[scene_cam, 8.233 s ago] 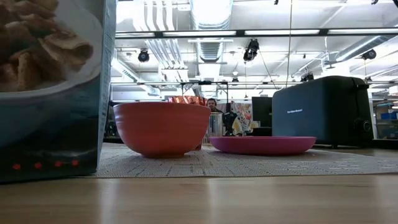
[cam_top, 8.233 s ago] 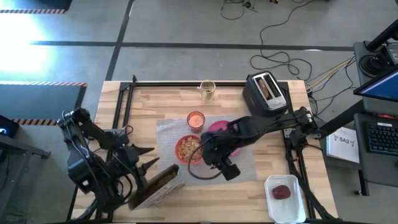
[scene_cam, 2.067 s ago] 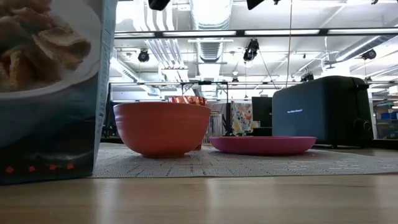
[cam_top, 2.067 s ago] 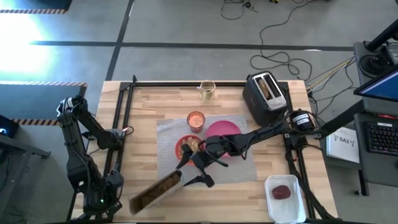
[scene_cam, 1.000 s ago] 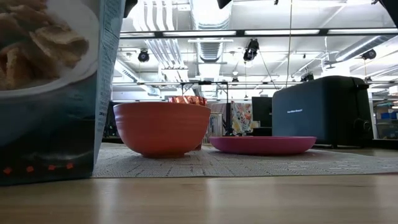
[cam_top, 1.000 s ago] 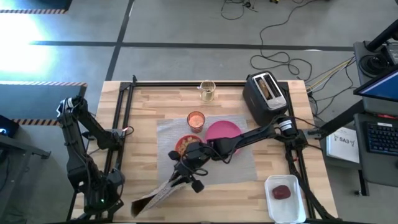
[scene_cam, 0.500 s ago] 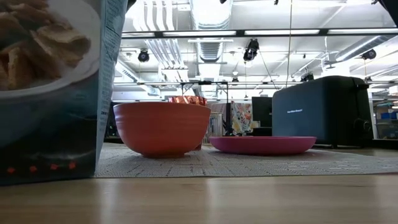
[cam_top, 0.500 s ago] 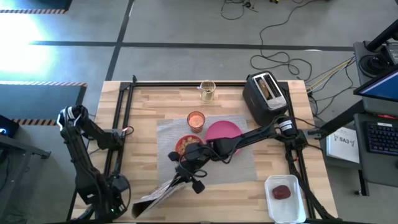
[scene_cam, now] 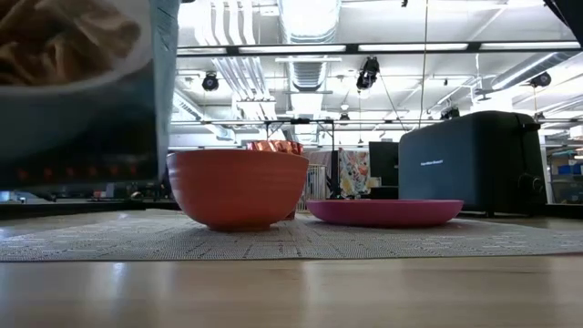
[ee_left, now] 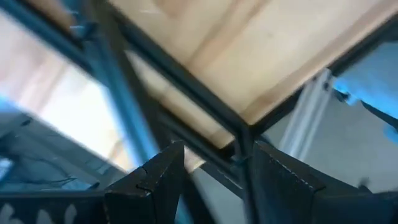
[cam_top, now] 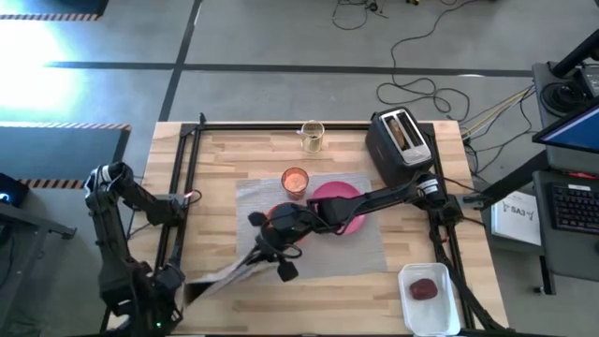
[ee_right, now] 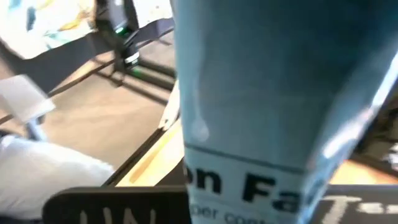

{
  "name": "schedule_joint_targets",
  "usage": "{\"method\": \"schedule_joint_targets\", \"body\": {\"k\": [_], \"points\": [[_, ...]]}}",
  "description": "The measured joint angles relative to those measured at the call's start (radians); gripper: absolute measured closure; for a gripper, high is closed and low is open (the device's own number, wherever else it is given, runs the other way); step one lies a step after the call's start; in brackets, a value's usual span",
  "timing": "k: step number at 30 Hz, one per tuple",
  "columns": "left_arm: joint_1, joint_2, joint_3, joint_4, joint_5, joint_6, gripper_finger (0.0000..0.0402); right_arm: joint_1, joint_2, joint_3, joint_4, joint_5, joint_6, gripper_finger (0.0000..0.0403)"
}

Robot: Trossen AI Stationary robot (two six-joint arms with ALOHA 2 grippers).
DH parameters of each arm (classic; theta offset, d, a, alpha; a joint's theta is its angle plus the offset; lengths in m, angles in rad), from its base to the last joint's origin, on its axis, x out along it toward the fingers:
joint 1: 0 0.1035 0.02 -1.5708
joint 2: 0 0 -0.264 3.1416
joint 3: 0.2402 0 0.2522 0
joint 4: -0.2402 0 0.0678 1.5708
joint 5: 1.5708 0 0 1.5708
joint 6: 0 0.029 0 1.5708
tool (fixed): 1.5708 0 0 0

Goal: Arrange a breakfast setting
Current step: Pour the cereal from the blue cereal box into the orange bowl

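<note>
The right gripper is pinched tight on the tall blue printed cardboard cereal box, reaching in across the grey woven rectangular placemat from the right side of the pale wooden plank worktop. From above, the box hangs slanted, its far end out past the placemat's near left corner; in the low view its underside floats clear of the worktop, with the printed picture of cereal in a bowl filling the upper left. The right wrist view is filled with the box's blue side panel and black lettering. On the placemat the smaller red-orange bowl sits just beside the round pink plate, bowl to the left, plate to the right; from above the arm hides most of the bowl. The small orange cup stands at the placemat's far edge, behind the bowl. Further back, a clear glass with yellowish liquid stands near the worktop's far edge, and the black two-slot toaster holds a brown toast slice upright in one slot. At the near right corner a white rectangular tray carries the small dark-red item. The left gripper waits off the worktop's left edge, fingers spread apart with nothing between them, aimed at the dark metal frame.
</note>
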Motion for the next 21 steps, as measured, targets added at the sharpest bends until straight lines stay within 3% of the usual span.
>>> {"method": "schedule_joint_targets", "body": {"k": [8, 15, 21], "points": [[-0.043, 0.080, 0.257, -0.273, -0.012, -0.017, 0.0226, -0.035, -0.001, 0.026, -0.003, 0.123, -0.028, 0.0394], [-0.072, 0.161, 0.406, -0.274, -0.098, -0.081, 0.0240, -0.120, -0.001, 0.024, 0.046, 0.214, -0.008, 0.0395], [-0.071, 0.222, 0.426, -0.273, -0.108, -0.080, 0.0251, -0.213, -0.001, 0.024, 0.141, 0.280, 0.018, 0.0395]]}}
